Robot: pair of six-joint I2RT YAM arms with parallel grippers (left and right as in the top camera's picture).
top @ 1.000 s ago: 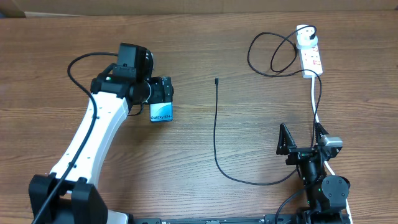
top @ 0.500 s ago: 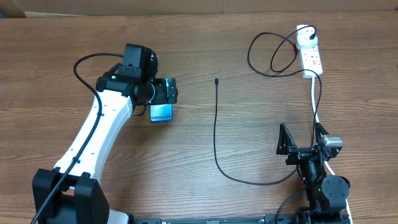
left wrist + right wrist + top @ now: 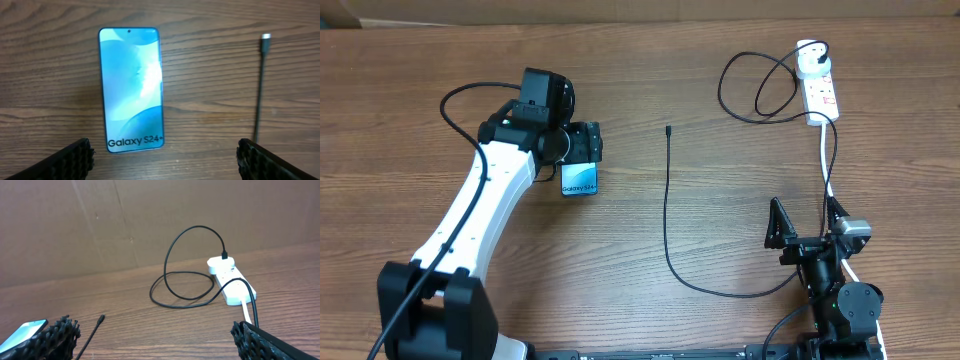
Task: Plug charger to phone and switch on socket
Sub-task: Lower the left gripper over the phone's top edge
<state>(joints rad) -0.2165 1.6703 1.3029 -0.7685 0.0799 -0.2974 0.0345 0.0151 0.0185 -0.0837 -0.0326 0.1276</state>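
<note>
The left end effector (image 3: 582, 150) hovers, fingers spread wide and grasping nothing, directly above the phone (image 3: 579, 181), which lies flat on the wooden surface (image 3: 410, 90). In the left wrist view the phone (image 3: 131, 90) sits left of centre between the open fingers (image 3: 75, 159), its long axis pointing away from the camera and the "Galaxy S24+" end nearest them. The charger's plug tip (image 3: 668, 130) lies to the phone's right, near but apart. Its cable runs parallel to the phone before curving toward the right arm. The right end effector (image 3: 807, 226), also released and empty, is parked near the surface's front edge, well apart from the tip. The socket (image 3: 820, 88) rests at the far right. Bare wood around phone and plug leaves room to manoeuvre.
</note>
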